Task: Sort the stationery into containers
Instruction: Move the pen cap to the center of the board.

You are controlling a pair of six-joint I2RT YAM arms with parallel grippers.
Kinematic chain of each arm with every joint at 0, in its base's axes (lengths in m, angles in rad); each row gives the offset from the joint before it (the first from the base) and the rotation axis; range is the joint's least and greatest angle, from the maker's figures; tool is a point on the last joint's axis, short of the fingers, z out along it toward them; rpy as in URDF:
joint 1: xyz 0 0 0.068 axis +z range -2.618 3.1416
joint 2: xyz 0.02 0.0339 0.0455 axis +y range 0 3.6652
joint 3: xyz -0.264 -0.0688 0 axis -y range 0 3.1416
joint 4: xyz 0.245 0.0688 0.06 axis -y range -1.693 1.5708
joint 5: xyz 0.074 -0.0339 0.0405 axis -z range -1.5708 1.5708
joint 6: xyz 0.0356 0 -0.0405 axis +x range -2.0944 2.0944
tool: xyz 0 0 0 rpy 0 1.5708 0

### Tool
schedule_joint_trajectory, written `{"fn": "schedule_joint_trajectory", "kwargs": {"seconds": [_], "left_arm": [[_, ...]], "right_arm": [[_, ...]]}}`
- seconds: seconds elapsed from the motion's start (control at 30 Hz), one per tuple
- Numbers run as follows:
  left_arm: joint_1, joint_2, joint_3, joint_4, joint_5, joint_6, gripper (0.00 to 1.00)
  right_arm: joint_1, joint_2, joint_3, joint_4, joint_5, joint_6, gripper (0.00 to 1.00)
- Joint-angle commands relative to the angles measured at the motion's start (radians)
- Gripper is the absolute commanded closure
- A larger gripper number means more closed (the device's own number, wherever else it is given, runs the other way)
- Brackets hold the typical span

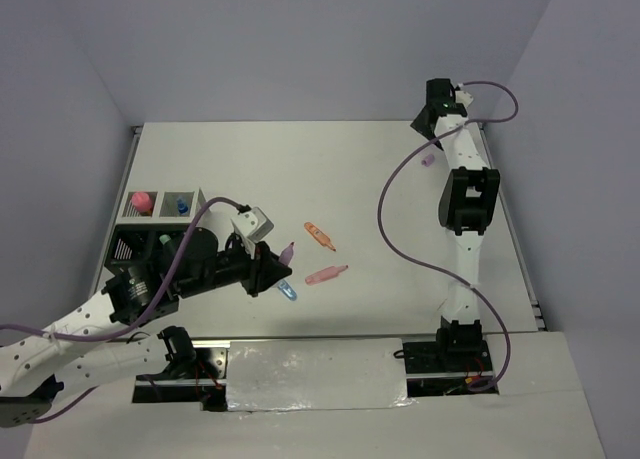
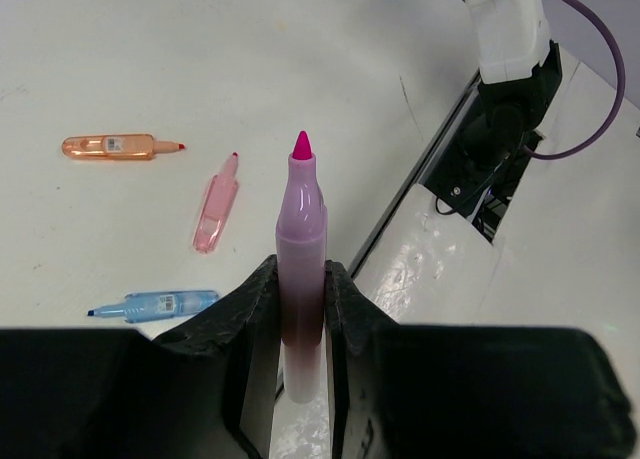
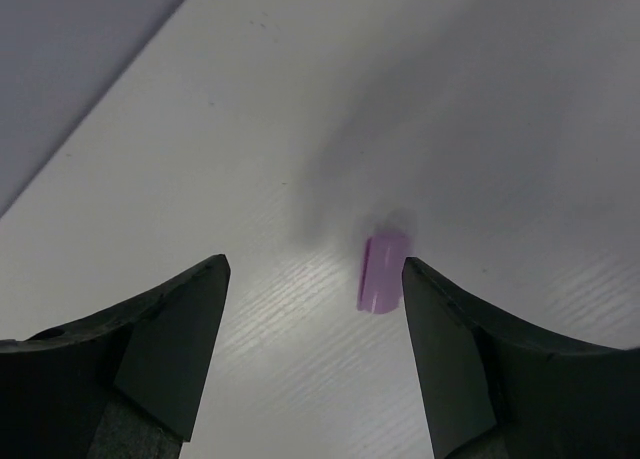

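Starting at the left edge of the worktop (image 1: 300,169), the organizer (image 1: 125,247) has a pink-capped tube (image 1: 141,200) and a blue-capped bottle (image 1: 181,206) in its white compartments, and something green shows in a black one. Just right of it, the left gripper (image 2: 302,279) is clamped narrowly on the lower barrel of a purple pen (image 2: 302,209), which is lifted off the worktop with its bare magenta tip pointing away from the jaws.

Below and beyond it, toward the middle of the worktop, lie a blue pen (image 2: 155,304), a pink pen (image 2: 215,214) and an orange pen (image 2: 120,146), all flat and apart from one another.

These pens look light, stiff and smooth. A round plastic barrel is likely to slip or swivel in the jaws, so mid-barrel, squarely across the width, seems the best place to hold one. The uncapped tips could mark whatever they touch.

Near the far right corner, the right gripper (image 3: 314,279) hangs with its jaws wide apart and nothing between them. It is above a small purple piece (image 3: 382,272), which lies closer to one finger. I cannot tell whether this is a cap or an eraser. It is short and light and would probably skid if nudged, so the jaws should be centred over it before they close across its narrow sides.
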Motion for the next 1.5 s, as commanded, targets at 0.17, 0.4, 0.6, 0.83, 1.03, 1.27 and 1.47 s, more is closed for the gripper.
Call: {"fn": "schedule_joint_trajectory", "kwargs": {"seconds": [0.17, 0.4, 0.6, 0.83, 1.03, 1.27, 1.47], "left_arm": [[-0.006, -0.008, 0.006, 0.028, 0.012, 0.002, 1.0], [-0.006, -0.022, 0.007, 0.024, 0.01, -0.002, 1.0], [-0.007, -0.035, 0.009, 0.024, 0.004, -0.002, 1.0], [-0.006, -0.038, 0.005, 0.033, 0.018, -0.005, 1.0], [-0.006, -0.051, 0.009, 0.03, 0.016, -0.005, 1.0], [-0.006, -0.061, 0.009, 0.028, 0.026, -0.004, 1.0], [-0.006, -0.072, 0.009, 0.027, 0.024, -0.004, 1.0]], "right_arm": [[-0.036, -0.055, -0.076, -0.041, 0.008, -0.02, 0.23], [-0.064, 0.022, -0.028, -0.084, -0.157, -0.022, 0.31], [-0.071, 0.074, 0.024, -0.15, -0.213, -0.008, 0.38], [-0.076, 0.115, 0.085, -0.21, -0.219, 0.02, 0.4], [-0.084, 0.118, 0.071, -0.242, -0.2, 0.04, 0.48], [-0.084, 0.131, 0.094, -0.265, -0.193, 0.027, 0.56], [-0.085, 0.109, 0.035, -0.242, -0.217, 0.003, 0.83]]}}
